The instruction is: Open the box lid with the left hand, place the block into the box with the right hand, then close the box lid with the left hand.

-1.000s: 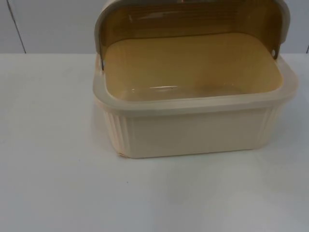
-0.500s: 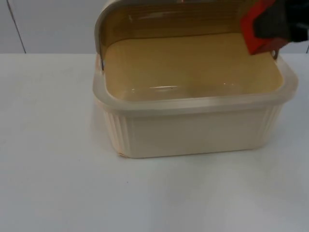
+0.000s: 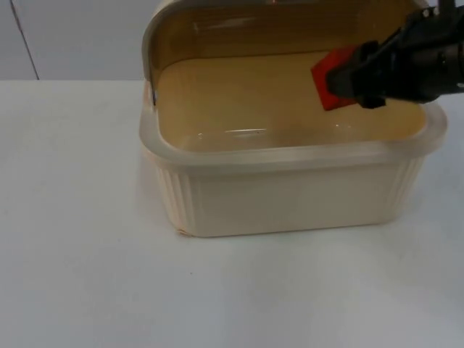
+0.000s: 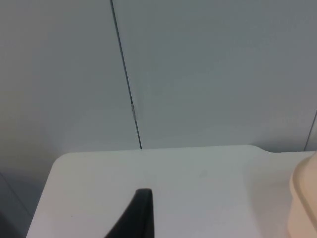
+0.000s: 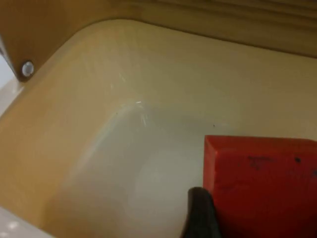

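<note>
Right gripper (image 3: 346,85) clamped on red block (image 3: 332,81) over open box (image 3: 290,192); best lowered before release; left gripper (image 4: 141,218) waiting aside, finger gap indiscernible.

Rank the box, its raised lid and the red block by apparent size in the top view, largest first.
1. Cream box.
2. Amber lid, raised and partly cropped.
3. Red block, smallest, held over the box by the right gripper.

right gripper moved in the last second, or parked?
Yes. The right gripper, shut on the red block, came in from the top view's upper right and now hangs lower and further left, over the open box.
</note>
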